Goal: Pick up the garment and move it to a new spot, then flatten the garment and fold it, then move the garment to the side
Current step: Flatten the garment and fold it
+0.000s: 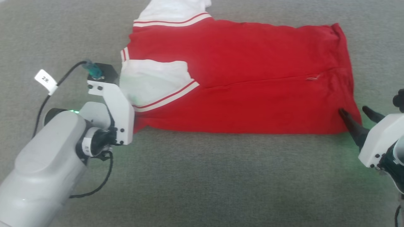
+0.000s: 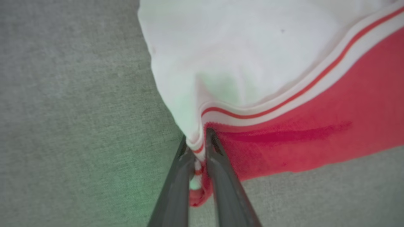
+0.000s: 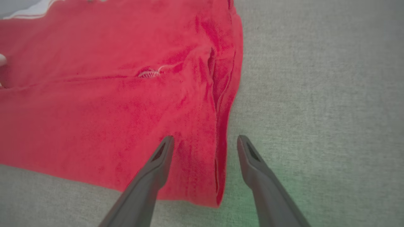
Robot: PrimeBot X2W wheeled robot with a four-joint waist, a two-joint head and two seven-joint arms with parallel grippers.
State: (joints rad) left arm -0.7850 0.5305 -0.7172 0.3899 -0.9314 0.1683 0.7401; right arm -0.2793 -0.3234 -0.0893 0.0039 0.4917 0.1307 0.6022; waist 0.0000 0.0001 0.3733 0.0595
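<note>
On grey worktop [image 1: 202, 176], garment [image 1: 240, 78] laid flat, seemingly folded lengthwise. Left fingers [image 2: 184, 164] nearly shut, striped armhole corner [image 2: 199, 148] pinched between (anchor for next fold, likely). Right fingers [image 3: 159, 157] spread wide, set astride near hem corner [image 3: 217, 195], nothing gripped yet; matching pinch judged pending.

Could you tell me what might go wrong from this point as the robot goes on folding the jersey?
1. The left gripper pinches only a thin bit of striped trim at the garment corner, so it might slip out on lifting.
2. The right gripper stands open astride the hem corner; closing there may catch just one layer, and the fold could skew.
</note>
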